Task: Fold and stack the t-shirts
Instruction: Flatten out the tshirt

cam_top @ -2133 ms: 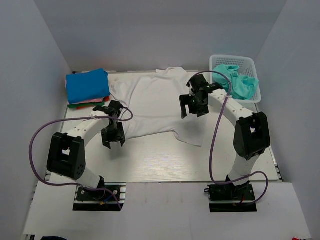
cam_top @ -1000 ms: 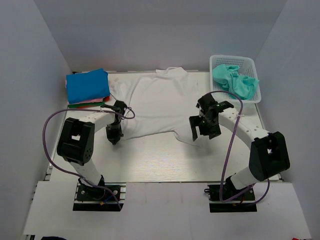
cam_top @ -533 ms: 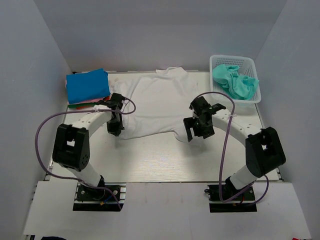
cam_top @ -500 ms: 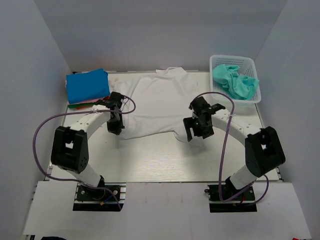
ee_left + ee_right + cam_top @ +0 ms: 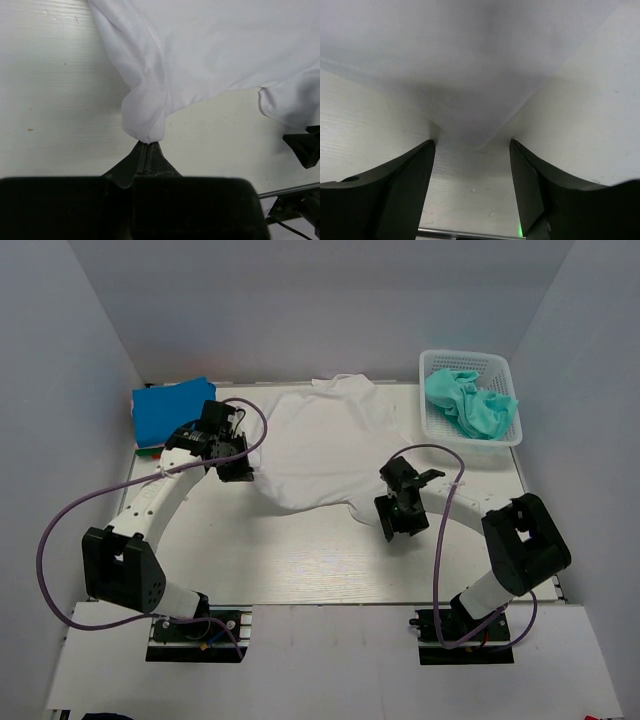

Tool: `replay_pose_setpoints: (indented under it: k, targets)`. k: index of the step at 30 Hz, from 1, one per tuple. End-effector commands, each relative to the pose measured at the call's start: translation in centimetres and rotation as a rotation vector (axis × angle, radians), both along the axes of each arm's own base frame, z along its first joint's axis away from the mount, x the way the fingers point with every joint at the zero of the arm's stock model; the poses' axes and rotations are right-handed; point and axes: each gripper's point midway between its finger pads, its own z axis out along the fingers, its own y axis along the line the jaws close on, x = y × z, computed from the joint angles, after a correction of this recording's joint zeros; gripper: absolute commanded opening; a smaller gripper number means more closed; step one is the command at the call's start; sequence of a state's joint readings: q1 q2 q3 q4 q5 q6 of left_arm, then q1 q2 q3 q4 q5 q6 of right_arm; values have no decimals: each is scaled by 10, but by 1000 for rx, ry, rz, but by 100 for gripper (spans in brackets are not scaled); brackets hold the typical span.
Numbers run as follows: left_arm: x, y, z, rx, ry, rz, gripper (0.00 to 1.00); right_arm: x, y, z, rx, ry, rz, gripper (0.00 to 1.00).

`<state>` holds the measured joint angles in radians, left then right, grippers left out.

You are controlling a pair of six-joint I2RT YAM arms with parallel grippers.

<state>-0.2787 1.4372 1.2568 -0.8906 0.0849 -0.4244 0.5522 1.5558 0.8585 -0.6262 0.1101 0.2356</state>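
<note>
A white t-shirt [image 5: 325, 440] lies spread across the back middle of the table. My left gripper [image 5: 238, 468] is shut on its near-left hem corner; in the left wrist view the bunched cloth [image 5: 147, 125] rises from the shut gripper [image 5: 148, 145]. My right gripper [image 5: 393, 524] is low at the shirt's near-right corner. Its jaws stand open on either side of the cloth tip [image 5: 475, 132], with the table showing below between them. A folded bright blue t-shirt [image 5: 165, 408] tops a stack at the back left. Crumpled teal t-shirts [image 5: 470, 405] fill the basket.
The white lattice basket [image 5: 500, 368] stands at the back right. Grey walls close in the back and both sides. The left arm reaches past the front of the folded stack. Purple cables loop from both arms.
My left gripper has carried the hem corner up and back, drawing the shirt's near-left edge with it. My right gripper has dropped onto the near-right corner, and its jaws have narrowed.
</note>
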Motion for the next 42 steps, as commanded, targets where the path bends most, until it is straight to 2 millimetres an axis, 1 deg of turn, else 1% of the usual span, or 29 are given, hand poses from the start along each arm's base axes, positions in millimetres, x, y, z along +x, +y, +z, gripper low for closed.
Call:
replay_pose_setpoints:
  k: [1,7,9,11,14,15,16,17,18,19,20,21,22,23,24,25,26,27,28,29,30,32,33,35,37,38,40,41,42]
  targets:
    - [-2,-7,28,-66,-54,-5,0,29,5,2,13,-137,-25,67]
    - [0,-9,39,-92,-83,17,0,52,11,0,14,-194,-40,35]
    - [6,-11,48,-106,-110,25,0,55,9,3,-2,-215,-49,0]
    - [15,-14,68,-132,-176,30,0,71,1,21,-48,-286,-70,0]
    - [33,-22,117,-188,-307,24,0,106,8,97,-37,-425,-70,0]
    - [42,-26,149,-211,-400,2,0,127,18,145,5,-521,-76,0]
    - [46,-27,168,-226,-450,0,0,132,18,167,15,-569,-63,0]
    - [53,-29,183,-238,-492,-2,0,142,6,188,-38,-639,-95,0]
    - [65,-30,218,-253,-593,-6,0,157,6,244,1,-773,-128,0]
    - [69,-29,238,-264,-653,-1,0,163,3,262,1,-820,-153,0]
    - [77,-25,260,-259,-721,28,0,173,-5,285,-19,-894,-189,0]
    - [82,-21,274,-253,-764,52,0,182,-9,332,2,-1003,-242,0]
    - [94,-17,275,-223,-768,79,0,186,-14,350,8,-1047,-261,0]
    - [98,-3,308,-192,-846,142,0,191,-19,372,5,-1110,-299,0]
    - [100,4,311,-153,-840,166,0,194,-24,409,7,-1189,-306,0]
    - [97,12,341,-124,-913,174,0,195,-31,423,-3,-1223,-324,0]
    - [106,25,342,-65,-919,237,0,194,-36,459,11,-1313,-335,0]
    - [102,39,361,-22,-969,287,0,193,-42,474,-2,-1354,-341,0]
    - [99,41,369,-18,-989,284,0,190,-47,482,-31,-1369,-326,0]
    - [93,53,378,14,-1013,335,0,184,-52,512,0,-1448,-360,0]
    - [87,59,389,19,-1049,351,0,182,-55,519,-11,-1466,-364,0]
    - [76,66,405,27,-1112,368,0,165,-71,557,-28,-1562,-390,0]
    - [56,73,422,14,-1166,374,0,153,-79,571,-59,-1597,-367,0]
    - [43,77,428,9,-1201,377,0,138,-84,592,-33,-1654,-375,0]
    - [29,79,429,-3,-1217,370,0,111,-95,615,-9,-1722,-350,0]
    - [6,82,444,-34,-1267,361,0,109,-91,616,12,-1732,-318,0]
    - [-12,78,447,-55,-1289,319,0,84,-90,636,87,-1806,-246,0]
    - [-23,79,452,-72,-1315,309,0,61,-98,643,118,-1841,-237,0]
    - [-47,82,464,-101,-1365,298,0,55,-93,647,147,-1858,-191,0]
